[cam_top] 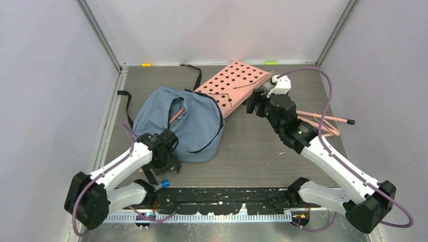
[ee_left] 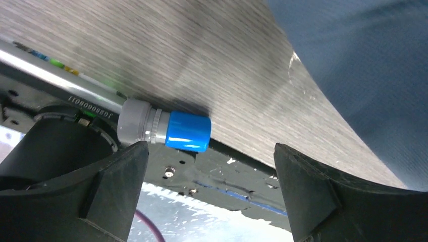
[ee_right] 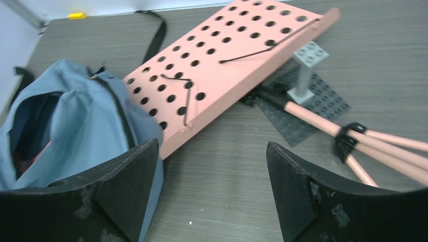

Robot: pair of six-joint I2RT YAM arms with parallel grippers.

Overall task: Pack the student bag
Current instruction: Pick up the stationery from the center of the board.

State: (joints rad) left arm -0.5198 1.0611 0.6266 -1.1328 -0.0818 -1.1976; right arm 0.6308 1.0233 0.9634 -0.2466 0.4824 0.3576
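The student bag, a soft dusty-blue fabric backpack (cam_top: 194,131) with black straps and zipper edging, lies flat at the left-centre of the grey wood-grain table (cam_top: 262,146). Its mouth gapes and something pinkish shows inside. Its far right side lies against the near corner of a pink perforated metal board (cam_top: 234,83), which rests tilted, with pink tubular legs (ee_right: 353,143) and a grey studded baseplate (ee_right: 323,101) to its right. The left gripper (ee_left: 209,147) hangs at the bag's near edge, its 2 jaws wide apart and empty, above a small grey cylinder with a blue cap (ee_left: 166,129). The right gripper (ee_right: 211,145) hovers beside the board, jaws apart, holding nothing.
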